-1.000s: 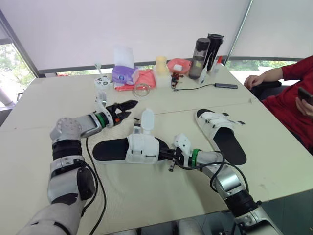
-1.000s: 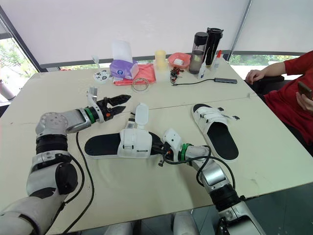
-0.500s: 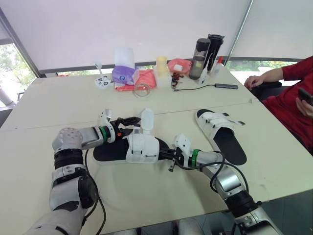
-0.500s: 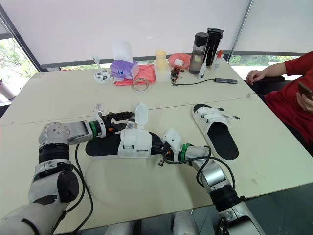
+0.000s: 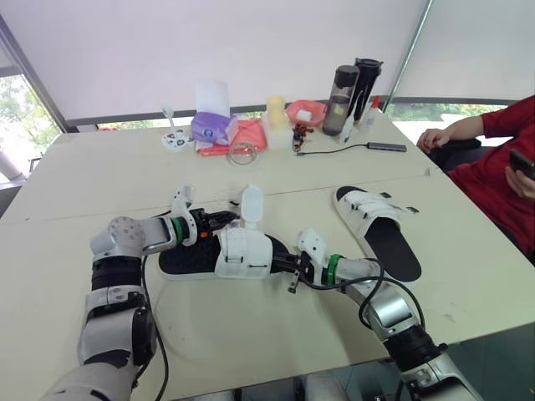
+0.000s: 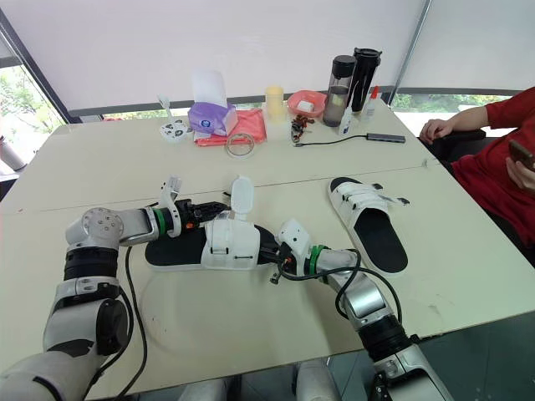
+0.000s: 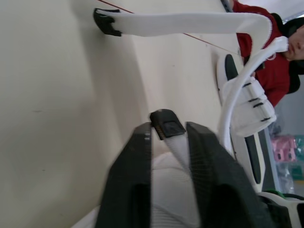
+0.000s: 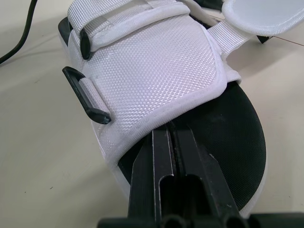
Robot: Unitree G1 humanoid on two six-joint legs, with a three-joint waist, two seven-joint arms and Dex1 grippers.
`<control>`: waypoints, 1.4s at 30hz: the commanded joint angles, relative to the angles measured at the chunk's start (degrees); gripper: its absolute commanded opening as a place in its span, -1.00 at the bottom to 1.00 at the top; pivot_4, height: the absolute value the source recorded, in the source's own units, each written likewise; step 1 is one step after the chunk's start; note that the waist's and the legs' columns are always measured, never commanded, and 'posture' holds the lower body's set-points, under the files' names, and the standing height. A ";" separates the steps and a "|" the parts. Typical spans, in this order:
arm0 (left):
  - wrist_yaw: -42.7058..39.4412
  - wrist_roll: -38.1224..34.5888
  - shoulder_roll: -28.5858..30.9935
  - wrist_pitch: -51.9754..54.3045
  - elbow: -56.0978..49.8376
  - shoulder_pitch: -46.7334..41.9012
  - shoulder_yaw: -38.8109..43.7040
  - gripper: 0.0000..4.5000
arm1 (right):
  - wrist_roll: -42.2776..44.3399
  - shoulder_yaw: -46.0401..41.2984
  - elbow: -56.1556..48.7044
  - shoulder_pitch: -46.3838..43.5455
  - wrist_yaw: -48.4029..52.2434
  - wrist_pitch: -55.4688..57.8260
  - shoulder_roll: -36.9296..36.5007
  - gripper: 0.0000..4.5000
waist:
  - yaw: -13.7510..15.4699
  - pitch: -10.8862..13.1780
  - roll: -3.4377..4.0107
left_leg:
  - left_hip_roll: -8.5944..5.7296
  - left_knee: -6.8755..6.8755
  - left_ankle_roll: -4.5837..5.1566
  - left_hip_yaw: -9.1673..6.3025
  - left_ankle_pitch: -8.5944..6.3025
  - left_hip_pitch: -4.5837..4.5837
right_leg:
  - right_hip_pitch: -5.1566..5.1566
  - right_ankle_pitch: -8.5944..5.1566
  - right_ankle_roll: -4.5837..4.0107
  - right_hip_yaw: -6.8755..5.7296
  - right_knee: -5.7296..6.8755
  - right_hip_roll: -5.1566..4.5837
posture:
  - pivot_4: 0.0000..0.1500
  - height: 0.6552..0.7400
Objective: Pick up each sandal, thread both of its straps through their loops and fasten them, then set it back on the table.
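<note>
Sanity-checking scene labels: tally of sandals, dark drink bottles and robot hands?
Sandals: 2 (near sandal, far sandal)
Dark bottles: 2 (grey bottle, black bottle)
Hands: 2 (left hand, right hand)
Total: 6

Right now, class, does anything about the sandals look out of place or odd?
Yes: the near sandal has one strap standing upright, unfastened, while the right gripper pinches its edge. The far sandal lies flat.

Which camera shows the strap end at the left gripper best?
Left wrist view: the black-tipped strap end sits between the fingers of the left gripper. Head views show that gripper at the near sandal, the tip too small to judge. Right wrist view: the sandal's upper.
</note>
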 commanded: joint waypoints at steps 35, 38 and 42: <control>10.72 -4.59 -4.47 3.17 13.29 -14.65 16.24 0.98 | -3.83 3.60 5.34 3.95 -0.76 3.26 -0.31 -1.00 | -0.02 0.06 -0.08 | -0.01 -0.02 0.00 -0.01 -0.01 -0.01 | -0.04 0.08 0.15 -0.04 -0.01 0.00 | 1.00 1.00; 14.00 -4.99 -6.17 1.51 15.75 -15.39 18.79 0.98 | -3.83 3.65 5.47 3.91 -0.80 3.15 -0.23 -1.00 | 0.00 0.06 -0.08 | -0.01 -0.02 -0.01 -0.01 -0.01 0.01 | -0.02 0.03 0.06 -0.04 -0.02 -0.01 | 1.00 1.00; 15.29 -4.18 -8.11 -5.82 20.40 -16.79 19.82 0.98 | -4.08 3.96 5.90 3.63 -0.84 2.92 0.00 -1.00 | 0.03 0.06 -0.09 | -0.01 -0.02 -0.01 0.00 -0.01 0.01 | -0.02 0.03 0.07 -0.04 -0.02 0.00 | 1.00 1.00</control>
